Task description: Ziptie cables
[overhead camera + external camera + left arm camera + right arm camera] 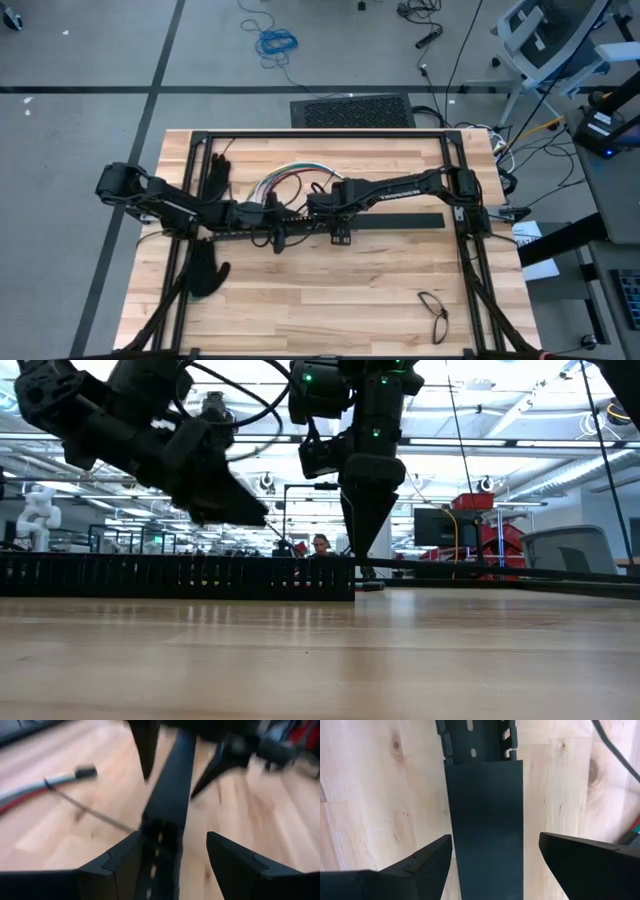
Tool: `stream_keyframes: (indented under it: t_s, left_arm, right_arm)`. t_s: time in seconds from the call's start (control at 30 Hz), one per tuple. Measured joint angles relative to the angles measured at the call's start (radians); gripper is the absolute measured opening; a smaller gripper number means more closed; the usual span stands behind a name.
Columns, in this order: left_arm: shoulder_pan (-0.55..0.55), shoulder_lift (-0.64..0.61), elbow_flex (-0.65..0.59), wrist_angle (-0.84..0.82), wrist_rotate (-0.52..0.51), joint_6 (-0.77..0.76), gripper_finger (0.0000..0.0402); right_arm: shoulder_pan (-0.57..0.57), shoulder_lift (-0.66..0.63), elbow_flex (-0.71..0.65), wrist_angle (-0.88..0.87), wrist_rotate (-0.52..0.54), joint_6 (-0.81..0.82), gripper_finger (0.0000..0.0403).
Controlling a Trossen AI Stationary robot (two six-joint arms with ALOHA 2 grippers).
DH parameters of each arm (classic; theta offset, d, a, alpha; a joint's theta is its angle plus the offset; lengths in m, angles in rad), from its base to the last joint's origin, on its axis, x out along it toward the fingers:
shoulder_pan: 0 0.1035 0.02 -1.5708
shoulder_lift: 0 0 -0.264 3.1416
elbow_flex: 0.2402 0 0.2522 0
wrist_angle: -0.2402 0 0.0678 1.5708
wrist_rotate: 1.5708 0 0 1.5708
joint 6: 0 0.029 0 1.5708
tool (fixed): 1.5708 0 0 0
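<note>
Working at the middle of the table (330, 300), both arms converging over the long black slotted bar (400, 222).

Left gripper (172, 851) hanging low over the bar's slotted end, fingers (120, 860) standing apart on either side of it, not touching, nothing held. Likely lining up with the bar rather than with the wires.

Right gripper (495, 851) hovering straight above the bar's smooth cover (485, 820), fingers (427, 857) spread wide, wider than the bar, gripping nothing. Pointing down in the low view (368, 510), tips just above the bar; probably straddling it to pin or lift it.

Cables (290, 178) lying as a loose arc of red, white and yellow-green wires on the table behind the bar, between the two grippers, one end close beside the left fingers. In the left wrist view, 1 end of the bundle (30, 790) showing a thin dark band around it with a straight tail (90, 812) trailing toward the bar: likely a ziptie already looped on, tightness not readable.

2 black gloves (205, 270) lying at the left side, 1 behind the bar and 1 in front. Pair of glasses (435, 312) resting near the front right.

Judging: binding begun, not finished.
</note>
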Motion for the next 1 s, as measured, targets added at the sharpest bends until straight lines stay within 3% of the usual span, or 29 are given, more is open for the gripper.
stream_keyframes:
  t_s: [0.17,0.33,0.5,0.7,0.83,1.0]
  left_arm:
    - [0.003,0.008,0.06,-0.177,0.11,0.07,0.0234]
    - [0.005,0.053,0.11,-0.145,0.08,0.16,0.0286]
    - [0.012,0.07,0.121,-0.156,0.077,0.118,0.0322]
    - [0.016,0.074,0.121,-0.126,0.046,0.117,0.0327]
    - [0.026,0.146,0.12,-0.109,-0.023,0.209,0.0327]
    - [0.046,0.259,0.143,-0.059,-0.019,0.133,0.0327]
  right_arm:
    - [-0.01,0.0,0.0,0.005,-0.001,-0.012,0.0295]
    - [-0.028,0.0,0.0,0.004,-0.001,-0.009,0.0295]
    - [-0.046,0.0,0.0,-0.003,-0.002,-0.01,0.0295]
    - [-0.057,0.0,0.0,-0.011,-0.003,-0.027,0.0295]
    - [-0.058,0.0,0.0,-0.01,-0.006,-0.027,0.0295]
    - [-0.058,0.0,0.0,0.006,-0.072,-0.013,0.0295]
